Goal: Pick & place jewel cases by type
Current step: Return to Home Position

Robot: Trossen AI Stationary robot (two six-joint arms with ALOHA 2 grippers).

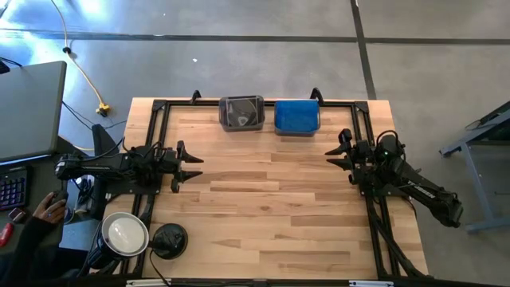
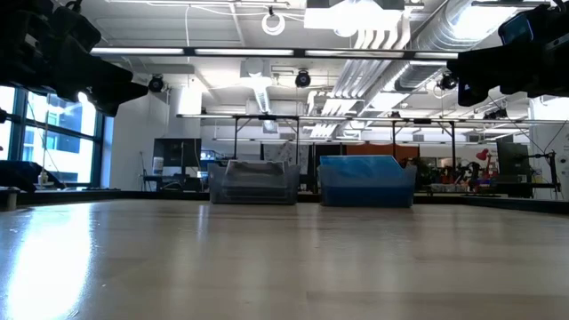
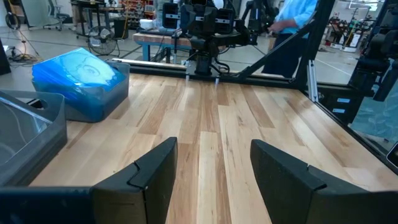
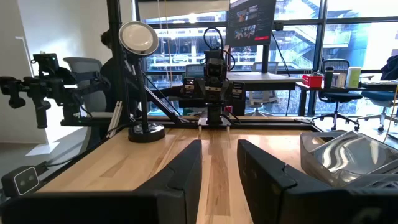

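Two smoky tubs stand side by side at the table's far edge. The left tub [image 1: 241, 113] holds dark and clear jewel cases with shiny discs [image 4: 348, 155]. The right tub [image 1: 297, 116] holds blue jewel cases [image 3: 78, 74]. My left gripper [image 1: 191, 167] hovers level at the table's left side, open, with nothing between its fingers [image 3: 214, 180]. My right gripper [image 1: 335, 155] hovers level at the right side, its fingers [image 4: 219, 165] a narrow gap apart with nothing between them. Both grippers are well clear of the tubs.
A round lamp head [image 1: 126, 235] and its black disc-shaped base [image 1: 169, 239] sit at the near left corner. Black frame rails [image 1: 159, 127] run along the table's left, far and right edges. A person's hand [image 1: 48, 209] is at a keyboard left of the table. Bare wood lies between the arms.
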